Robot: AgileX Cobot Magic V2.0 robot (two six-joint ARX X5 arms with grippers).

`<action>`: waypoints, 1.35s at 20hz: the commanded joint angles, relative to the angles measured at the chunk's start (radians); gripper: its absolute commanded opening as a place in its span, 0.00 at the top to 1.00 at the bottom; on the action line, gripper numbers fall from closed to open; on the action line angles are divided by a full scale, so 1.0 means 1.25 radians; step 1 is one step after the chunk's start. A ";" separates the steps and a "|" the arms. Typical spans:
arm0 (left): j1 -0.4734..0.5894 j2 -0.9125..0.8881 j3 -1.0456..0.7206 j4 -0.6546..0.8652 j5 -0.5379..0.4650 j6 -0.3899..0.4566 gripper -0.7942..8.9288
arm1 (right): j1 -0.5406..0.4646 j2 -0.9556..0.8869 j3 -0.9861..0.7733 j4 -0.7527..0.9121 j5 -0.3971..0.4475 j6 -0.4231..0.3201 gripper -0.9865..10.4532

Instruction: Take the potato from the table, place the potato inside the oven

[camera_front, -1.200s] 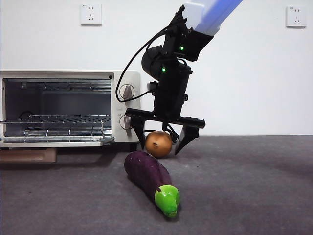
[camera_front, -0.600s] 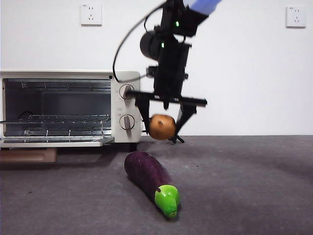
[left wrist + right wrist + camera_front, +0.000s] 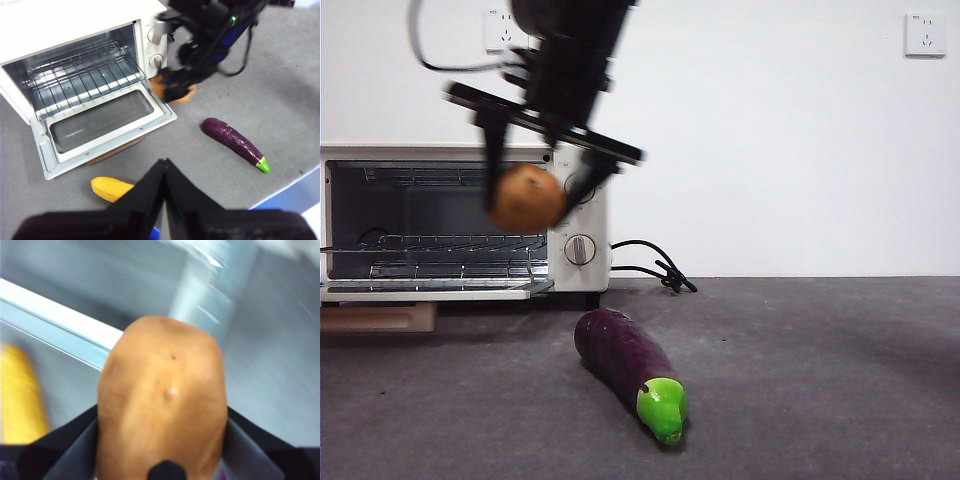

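Observation:
My right gripper (image 3: 528,195) is shut on the orange-brown potato (image 3: 526,199), holding it in the air in front of the oven's (image 3: 460,222) open mouth, near its knob panel. The potato (image 3: 162,400) fills the right wrist view between the two jaws. The left wrist view looks down on the cream-white oven (image 3: 85,75) with its door (image 3: 100,122) folded down, and on the right arm with the potato (image 3: 181,95) beside the door. My left gripper (image 3: 164,167) hangs high above the table (image 3: 820,380), shut and holding nothing.
A long purple eggplant (image 3: 628,370) with a green tip lies on the table in front, also seen as the eggplant (image 3: 235,143) from above. A yellow corn cob (image 3: 111,188) lies near the oven door. The oven's black cord (image 3: 655,265) trails to its right.
The right gripper closed on the potato, lifted it off the table and carried it left and up, from beside the eggplant to the front of the oven opening.

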 commanded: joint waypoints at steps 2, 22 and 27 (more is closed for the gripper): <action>-0.003 -0.001 -0.001 0.004 -0.002 0.009 0.92 | 0.034 -0.001 0.002 0.160 0.056 -0.020 0.91; -0.003 0.013 -0.001 0.004 -0.002 0.002 0.92 | 0.011 0.151 0.002 0.500 0.148 0.054 0.92; -0.004 0.024 -0.001 0.004 -0.002 -0.005 0.92 | 0.004 0.178 0.002 0.569 0.168 0.058 0.92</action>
